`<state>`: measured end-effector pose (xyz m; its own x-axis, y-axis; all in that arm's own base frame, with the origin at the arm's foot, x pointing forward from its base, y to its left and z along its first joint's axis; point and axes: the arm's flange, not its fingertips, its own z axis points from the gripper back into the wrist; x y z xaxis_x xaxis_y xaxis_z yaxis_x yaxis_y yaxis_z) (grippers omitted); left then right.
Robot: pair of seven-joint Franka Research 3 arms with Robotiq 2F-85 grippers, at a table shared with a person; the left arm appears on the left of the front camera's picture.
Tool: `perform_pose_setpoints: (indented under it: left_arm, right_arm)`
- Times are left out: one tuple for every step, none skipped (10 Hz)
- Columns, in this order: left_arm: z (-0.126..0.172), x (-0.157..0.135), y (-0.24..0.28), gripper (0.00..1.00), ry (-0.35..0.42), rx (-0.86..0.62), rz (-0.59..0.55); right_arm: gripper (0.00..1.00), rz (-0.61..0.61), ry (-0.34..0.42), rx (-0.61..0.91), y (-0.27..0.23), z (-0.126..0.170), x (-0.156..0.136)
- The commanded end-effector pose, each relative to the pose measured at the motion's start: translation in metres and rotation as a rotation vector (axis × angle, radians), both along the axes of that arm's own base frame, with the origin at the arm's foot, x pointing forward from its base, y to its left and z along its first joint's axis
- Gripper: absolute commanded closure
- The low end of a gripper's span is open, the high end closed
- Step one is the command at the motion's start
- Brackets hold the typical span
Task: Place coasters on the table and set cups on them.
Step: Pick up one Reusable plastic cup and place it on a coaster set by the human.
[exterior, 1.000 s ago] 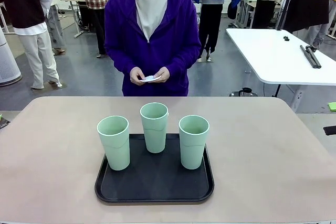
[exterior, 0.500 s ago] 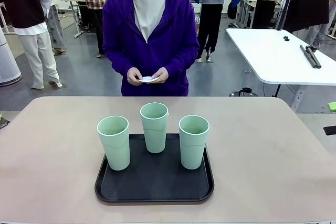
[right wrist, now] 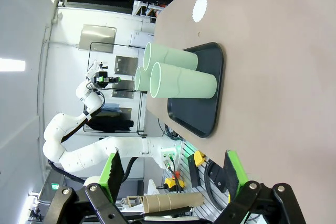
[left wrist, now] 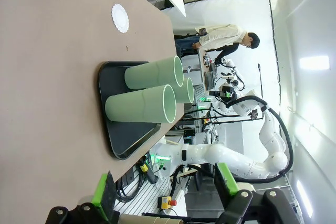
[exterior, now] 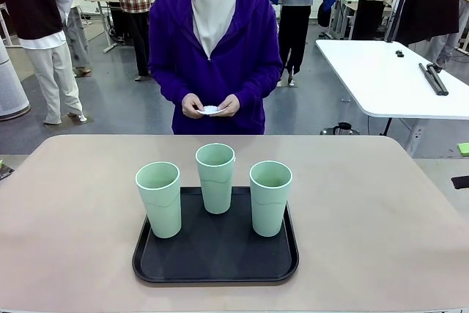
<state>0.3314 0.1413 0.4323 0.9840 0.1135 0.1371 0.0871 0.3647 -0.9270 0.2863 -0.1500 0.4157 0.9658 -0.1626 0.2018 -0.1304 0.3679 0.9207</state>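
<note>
Three pale green cups (exterior: 158, 199) (exterior: 215, 177) (exterior: 270, 197) stand upright on a black tray (exterior: 216, 263) in the middle of the beige table (exterior: 66, 210). Across the table a person in a purple jacket holds thin white coasters (exterior: 211, 110) in both hands at waist height. In the left wrist view one scalloped white coaster (left wrist: 119, 18) lies flat on the table beyond the tray (left wrist: 113, 129) and cups (left wrist: 140, 103); the right wrist view shows the same coaster (right wrist: 199, 9) past the cups (right wrist: 181, 85). My left gripper (left wrist: 164, 192) and right gripper (right wrist: 173, 177) are open, empty and well back from the tray.
A white table (exterior: 388, 78) with dark tools stands at the back right. Other people stand farther off in the room. Wide bare tabletop lies left, right and beyond the tray.
The person has swayed slightly sideways while still holding the coasters. Cups, tray and grippers have not moved.
</note>
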Motion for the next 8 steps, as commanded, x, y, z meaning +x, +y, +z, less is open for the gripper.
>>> perform_pose_setpoints:
  left_arm:
    - [0.001, 0.0, 0.003, 0.0, -0.013, -0.009, -0.007]
    - [0.001, 0.0, 0.003, 0.0, -0.013, -0.009, -0.007]
    - [0.001, 0.0, 0.003, 0.0, -0.013, -0.009, -0.007]
    - [0.001, 0.0, 0.003, 0.0, -0.013, -0.009, -0.007]
    - [0.001, 0.0, 0.003, 0.0, -0.013, -0.009, -0.007]
    - [0.001, 0.0, 0.003, 0.0, -0.013, -0.009, -0.007]
    - [0.001, 0.0, 0.003, 0.0, -0.013, -0.009, -0.007]
    - [0.001, 0.0, 0.003, 0.0, -0.013, -0.009, -0.007]
  right_arm:
    - [0.0, -0.006, -0.001, 0.003, 0.0, -0.001, 0.002]
    - [0.0, -0.006, -0.001, 0.003, 0.0, -0.001, 0.002]
    - [0.0, -0.006, -0.001, 0.003, 0.0, -0.001, 0.002]
    - [0.0, -0.006, -0.001, 0.003, 0.0, -0.001, 0.002]
    - [0.0, 0.0, 0.0, 0.0, 0.0, 0.0, 0.0]
    - [0.0, 0.076, -0.165, -0.104, 0.02, 0.026, 0.008]
    - [0.0, 0.153, -0.294, -0.206, 0.04, 0.054, 0.02]
    - [0.0, 0.19, -0.392, -0.284, 0.059, 0.075, 0.036]
